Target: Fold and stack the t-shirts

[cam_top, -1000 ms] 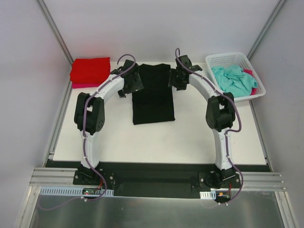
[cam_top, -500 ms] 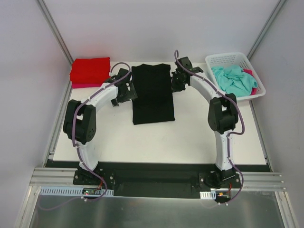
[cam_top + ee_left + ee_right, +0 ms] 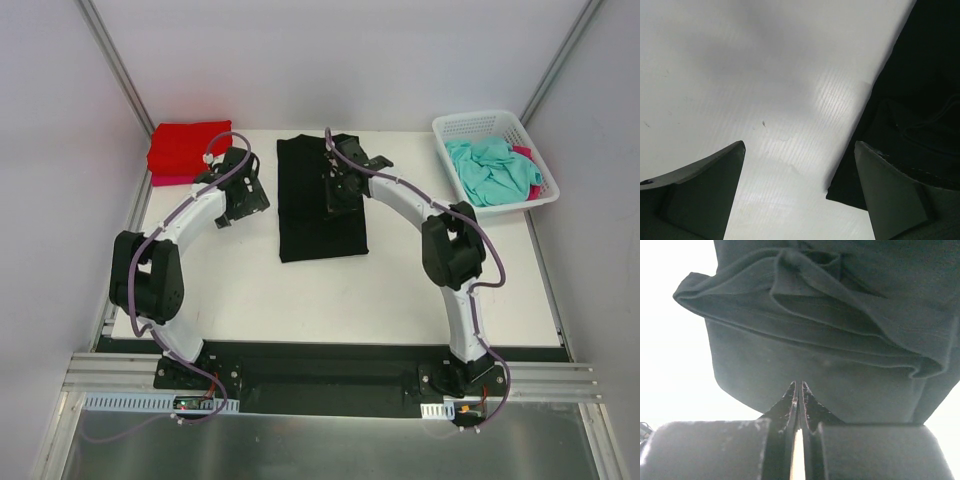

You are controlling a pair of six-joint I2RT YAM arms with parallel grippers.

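Right wrist: tool [image 3: 797, 385] over black t-shirt [image 3: 840, 320]

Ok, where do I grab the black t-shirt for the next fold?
Probably the near short edge of the black t-shirt, at both corners, coming in low from either side: it lies flat as a long strip running near to far, and that end is uncovered.

Left hand [image 3: 238, 196] withdrawn from the black t-shirt [image 3: 322, 228], off its left edge to above the tabletop [image 3: 300, 300] beside it; right hand [image 3: 335, 192] shifted from the t-shirt's right edge to above its middle, fingers now closed together.
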